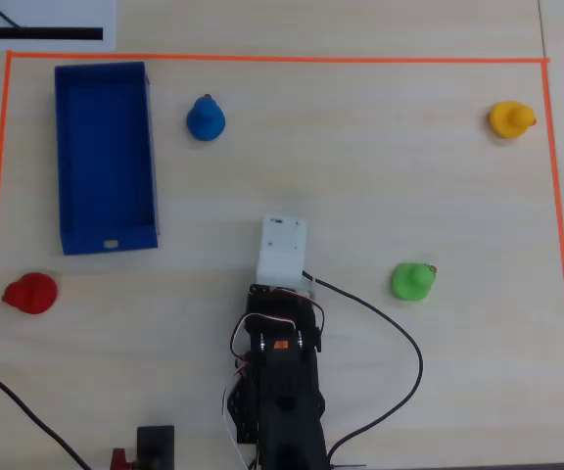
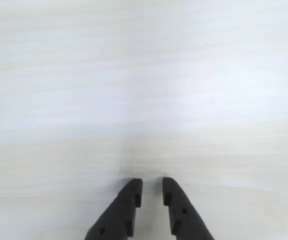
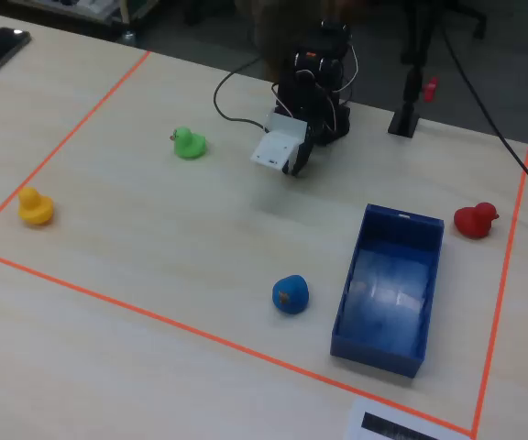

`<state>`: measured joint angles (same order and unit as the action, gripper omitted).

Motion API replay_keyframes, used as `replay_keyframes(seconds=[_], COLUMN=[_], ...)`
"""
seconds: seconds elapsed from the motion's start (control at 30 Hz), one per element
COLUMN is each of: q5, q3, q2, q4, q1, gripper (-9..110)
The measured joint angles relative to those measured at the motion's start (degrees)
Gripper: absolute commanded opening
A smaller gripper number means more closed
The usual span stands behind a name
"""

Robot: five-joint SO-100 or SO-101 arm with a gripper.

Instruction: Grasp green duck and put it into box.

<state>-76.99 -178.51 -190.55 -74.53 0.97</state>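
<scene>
The green duck (image 1: 414,282) stands on the light wooden table, to the right of the arm in the overhead view and to the left of it in the fixed view (image 3: 189,143). The dark blue box (image 1: 106,147) lies empty at the upper left in the overhead view and at the lower right in the fixed view (image 3: 392,284). My gripper (image 2: 152,185) is folded back near the arm's base, under the white camera housing (image 1: 282,250). Its jaws stand nearly together with a narrow gap and hold nothing. It hangs just above bare table, well away from the duck and the box.
A blue duck (image 1: 205,118) stands just right of the box. A yellow duck (image 1: 510,119) is in the far right corner and a red duck (image 1: 31,293) is below the box. Orange tape (image 1: 262,59) frames the work area. A black cable (image 1: 399,333) loops beside the arm.
</scene>
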Motion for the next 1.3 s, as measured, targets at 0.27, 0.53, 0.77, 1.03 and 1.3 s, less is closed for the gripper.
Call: replay_keyframes(seconds=[0.27,0.53,0.77,1.03,1.3], q5=[2.37,3.08,-1.76,-3.96,-9.76], q3=[0.00,0.09,10.90,51.59,74.88], q2=[-0.09,-0.09,15.91,46.67,63.63], q4=[0.00,0.09,6.42,13.01,15.56], q1=[0.79,0.79,12.92,33.84,51.42], gripper=[0,16,26,30,38])
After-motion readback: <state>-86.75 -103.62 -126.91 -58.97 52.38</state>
